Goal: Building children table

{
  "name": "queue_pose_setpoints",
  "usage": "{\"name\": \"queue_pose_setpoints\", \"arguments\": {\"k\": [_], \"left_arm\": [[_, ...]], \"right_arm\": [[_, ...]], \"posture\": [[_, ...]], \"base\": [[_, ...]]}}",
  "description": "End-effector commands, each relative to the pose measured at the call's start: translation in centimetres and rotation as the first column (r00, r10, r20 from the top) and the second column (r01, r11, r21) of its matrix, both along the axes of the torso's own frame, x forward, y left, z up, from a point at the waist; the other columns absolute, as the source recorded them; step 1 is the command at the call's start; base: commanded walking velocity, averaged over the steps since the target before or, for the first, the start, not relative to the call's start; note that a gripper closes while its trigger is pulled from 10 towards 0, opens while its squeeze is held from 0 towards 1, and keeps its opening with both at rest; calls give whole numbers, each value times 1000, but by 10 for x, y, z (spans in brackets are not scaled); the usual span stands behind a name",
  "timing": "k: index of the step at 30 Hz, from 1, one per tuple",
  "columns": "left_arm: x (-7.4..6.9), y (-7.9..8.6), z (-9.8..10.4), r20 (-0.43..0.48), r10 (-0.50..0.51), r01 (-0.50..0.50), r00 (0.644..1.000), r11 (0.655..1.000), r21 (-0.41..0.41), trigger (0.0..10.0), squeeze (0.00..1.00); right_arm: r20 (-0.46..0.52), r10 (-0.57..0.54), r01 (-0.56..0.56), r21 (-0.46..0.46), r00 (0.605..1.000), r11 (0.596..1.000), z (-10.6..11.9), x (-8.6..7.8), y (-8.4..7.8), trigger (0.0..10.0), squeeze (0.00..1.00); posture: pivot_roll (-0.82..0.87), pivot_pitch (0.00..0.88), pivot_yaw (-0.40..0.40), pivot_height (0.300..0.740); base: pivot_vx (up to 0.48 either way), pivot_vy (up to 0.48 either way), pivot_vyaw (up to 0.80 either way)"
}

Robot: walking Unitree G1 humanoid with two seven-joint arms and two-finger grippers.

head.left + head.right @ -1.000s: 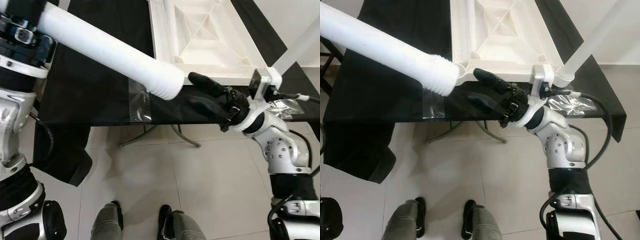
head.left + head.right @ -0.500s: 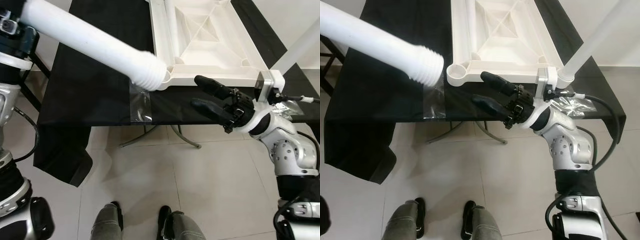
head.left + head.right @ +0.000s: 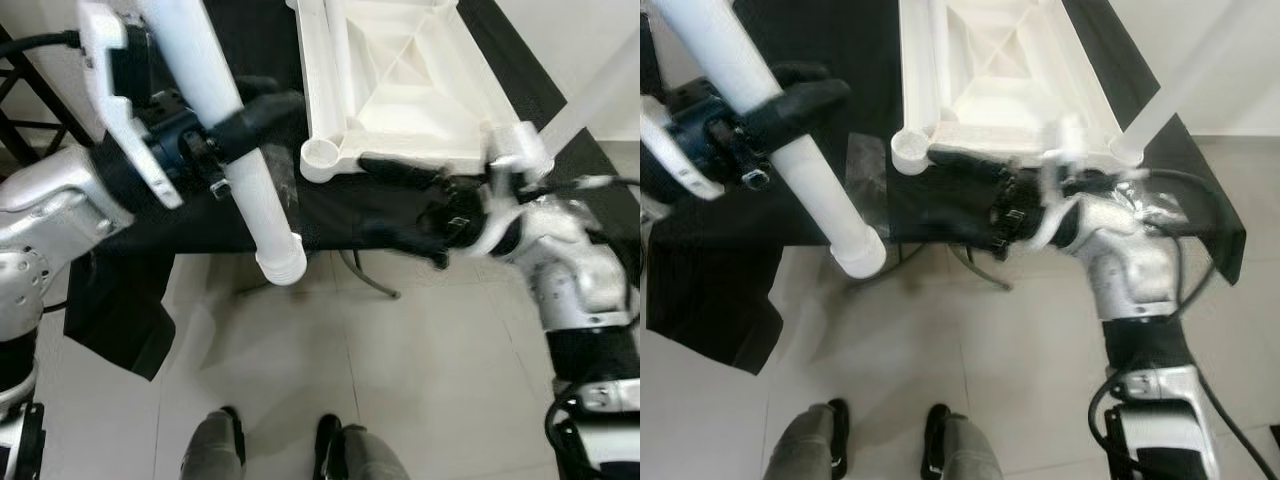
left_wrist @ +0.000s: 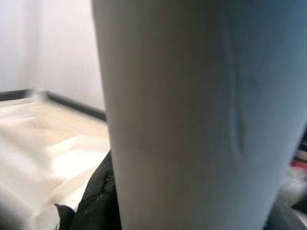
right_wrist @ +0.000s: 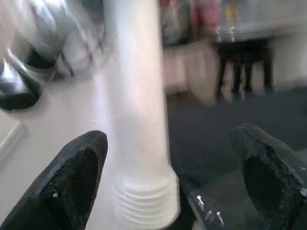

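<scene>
One table leg clamped by left gripper | right gripper fingers spread

Silver metal arms with rounded joint housings and black collars; black cables loop beside the arm at the right edge of the frame. The left gripper and right gripper each carry two long black fingers on a dark blue-black wrist block with a white plate. At the lower centre, grey legs end in black feet.

White table leg hangs near-upright beside upturned white tabletop.
</scene>
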State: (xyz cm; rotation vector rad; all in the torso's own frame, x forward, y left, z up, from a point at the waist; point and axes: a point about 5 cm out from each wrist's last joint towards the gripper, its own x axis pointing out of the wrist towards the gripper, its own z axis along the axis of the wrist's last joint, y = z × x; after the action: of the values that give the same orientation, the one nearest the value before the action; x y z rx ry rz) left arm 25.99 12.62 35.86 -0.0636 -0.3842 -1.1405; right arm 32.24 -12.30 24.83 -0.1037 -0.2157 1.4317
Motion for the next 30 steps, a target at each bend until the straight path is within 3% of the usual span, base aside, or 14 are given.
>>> {"name": "queue_pose_setpoints", "arguments": {"k": [1,2,5,7,13,21,22,23,30], "left_arm": [[-6,-16,-2,11,-109,108,994,993,54,0,0],[-8,-26,-4,14,-165,163,986,982,92,0,0],[-10,-32,-5,15,-199,196,980,974,117,0,0],[-11,-44,-9,16,-269,262,963,949,175,0,0],[-7,-62,-20,28,-356,332,934,894,301,0,0],[2,-68,-12,57,-370,337,927,891,303,0,0],[2,-69,-11,62,-373,340,926,892,299,0,0],[2,-70,-10,64,-378,344,923,891,295,0,0],[5,-71,-8,78,-390,352,917,888,297,0,0]], "right_arm": [[13,7,-6,-86,1000,996,-14,3,14,10000,0],[37,24,-19,-129,999,991,-18,5,23,10000,0],[52,38,-30,-156,998,987,-20,6,29,10000,0],[90,97,-77,-205,991,976,-16,5,41,10000,0],[145,175,-142,-214,974,966,1,5,61,10000,0],[154,246,-209,-219,957,953,-1,2,81,10000,0],[149,257,-224,-210,955,952,-1,0,83,8157,0],[141,264,-234,-199,954,952,-2,-1,84,0,0],[125,268,-244,-181,955,953,-6,-1,88,0,0]], "posture": [[194,183,-128,740],[200,182,-124,740],[200,182,-124,740],[192,180,-122,740],[180,178,-118,740],[172,178,-115,740],[173,178,-113,740],[174,178,-113,740],[171,174,-111,740]], "base": [[0,0,0],[0,0,0],[0,0,0],[0,0,0],[0,0,0],[0,0,0],[0,0,0],[0,0,0],[0,0,0]]}}
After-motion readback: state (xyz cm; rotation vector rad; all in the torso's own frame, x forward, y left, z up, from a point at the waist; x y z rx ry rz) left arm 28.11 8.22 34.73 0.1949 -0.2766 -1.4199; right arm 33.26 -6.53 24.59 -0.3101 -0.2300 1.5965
